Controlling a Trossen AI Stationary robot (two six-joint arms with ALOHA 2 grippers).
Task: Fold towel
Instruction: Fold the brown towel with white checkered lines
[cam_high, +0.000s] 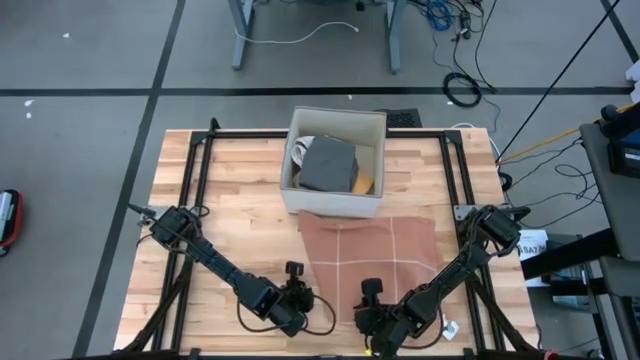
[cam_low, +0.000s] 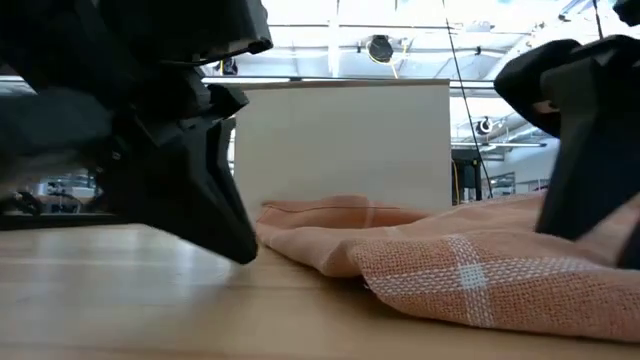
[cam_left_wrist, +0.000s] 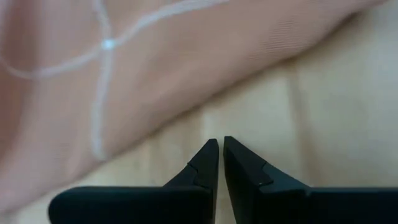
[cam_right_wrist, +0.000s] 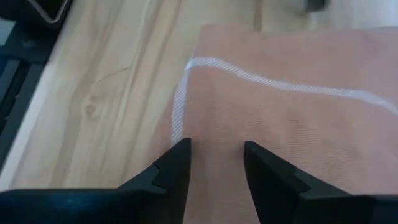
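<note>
Towel (cam_high: 370, 252), salmon with pale grid lines, lies flat on the wooden table (cam_high: 220, 210), its long axis running from left to right. Right gripper (cam_right_wrist: 214, 162) sits over its near edge, fingers spread. Left gripper (cam_left_wrist: 219, 155), fingers pressed together, rests just beside it on bare wood.

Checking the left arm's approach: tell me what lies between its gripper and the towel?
Bare wood: in the left wrist view, the shut left gripper points over table toward the towel.
</note>
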